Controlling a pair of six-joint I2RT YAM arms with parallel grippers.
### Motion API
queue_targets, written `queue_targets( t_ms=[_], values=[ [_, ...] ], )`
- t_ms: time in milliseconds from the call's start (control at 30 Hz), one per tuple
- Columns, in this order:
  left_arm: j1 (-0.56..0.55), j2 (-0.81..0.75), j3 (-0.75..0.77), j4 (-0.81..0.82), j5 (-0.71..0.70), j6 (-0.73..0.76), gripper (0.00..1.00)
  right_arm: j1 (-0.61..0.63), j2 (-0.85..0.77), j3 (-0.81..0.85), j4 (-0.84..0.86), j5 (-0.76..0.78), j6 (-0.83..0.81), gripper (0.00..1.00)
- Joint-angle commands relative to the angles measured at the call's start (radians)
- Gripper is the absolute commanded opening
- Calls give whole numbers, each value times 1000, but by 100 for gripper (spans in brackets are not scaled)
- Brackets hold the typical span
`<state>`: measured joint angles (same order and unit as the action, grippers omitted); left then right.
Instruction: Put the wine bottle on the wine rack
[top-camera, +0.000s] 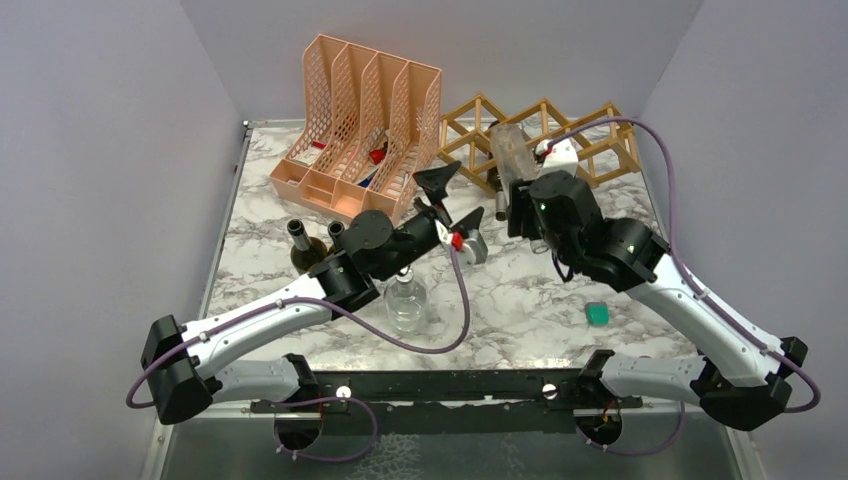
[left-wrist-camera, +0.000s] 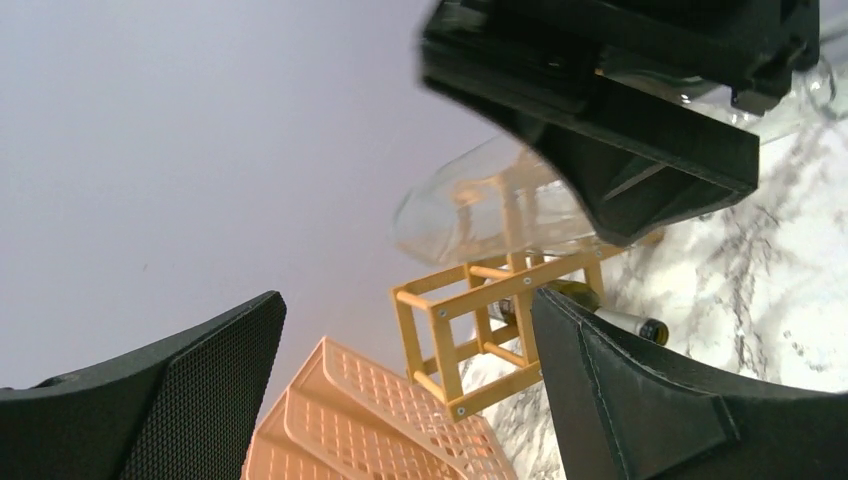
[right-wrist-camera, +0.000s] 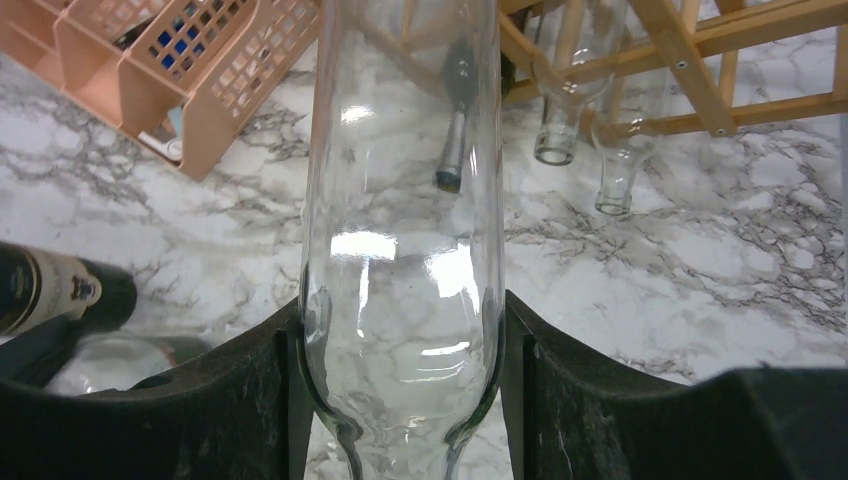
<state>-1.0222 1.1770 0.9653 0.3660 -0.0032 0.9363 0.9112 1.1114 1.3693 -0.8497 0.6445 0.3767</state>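
Left gripper (top-camera: 450, 212): jaws wide apart, empty; best held aside, away from the bottle.
Wine bottle (right-wrist-camera: 400, 200): clear glass, clamped in the right gripper (right-wrist-camera: 400, 350), base pointing forward.
Wine rack (right-wrist-camera: 700, 60): just ahead of the fingertips; line the base up with a free cell, slide it in level, then release.

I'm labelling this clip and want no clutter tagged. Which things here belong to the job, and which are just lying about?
Part of the job: clear wine bottle, gripped in the right claw; wooden wine rack.
Just lying about: peach file organiser; dark bottles standing at the left; upright clear bottle near them; green block.
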Motion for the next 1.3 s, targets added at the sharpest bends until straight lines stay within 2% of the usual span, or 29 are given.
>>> queue_targets(
  t_ms=[0,100,167,300,367,467,600,767,1033,1267],
  values=[
    [14,-66,4,37,-149,-231,99,-168,22,47,194,-162,-77,1],
    [27,-58,51,36,-347,-417,99,-264,51,19,242,-297,-75,1],
    [56,-50,70,27,-415,-547,99,-294,71,-1,267,-342,-64,1],
    [115,-42,86,-57,-410,-808,99,-335,98,-30,306,-385,-38,1],
    [141,-18,142,-179,-456,-936,99,-344,109,-36,310,-395,-29,1],
    [190,30,226,-374,-443,-1077,99,-345,116,-57,315,-434,-27,1],
    [228,54,251,-445,-351,-1140,99,-347,134,-112,347,-530,-36,1],
    [238,58,277,-481,-291,-1164,99,-347,194,-144,396,-566,-13,1],
    [240,36,298,-537,-254,-1159,99,-347,303,-127,496,-478,45,1],
    [240,12,269,-539,-286,-1172,99,-347,386,-57,468,-403,124,1]
  ],
)
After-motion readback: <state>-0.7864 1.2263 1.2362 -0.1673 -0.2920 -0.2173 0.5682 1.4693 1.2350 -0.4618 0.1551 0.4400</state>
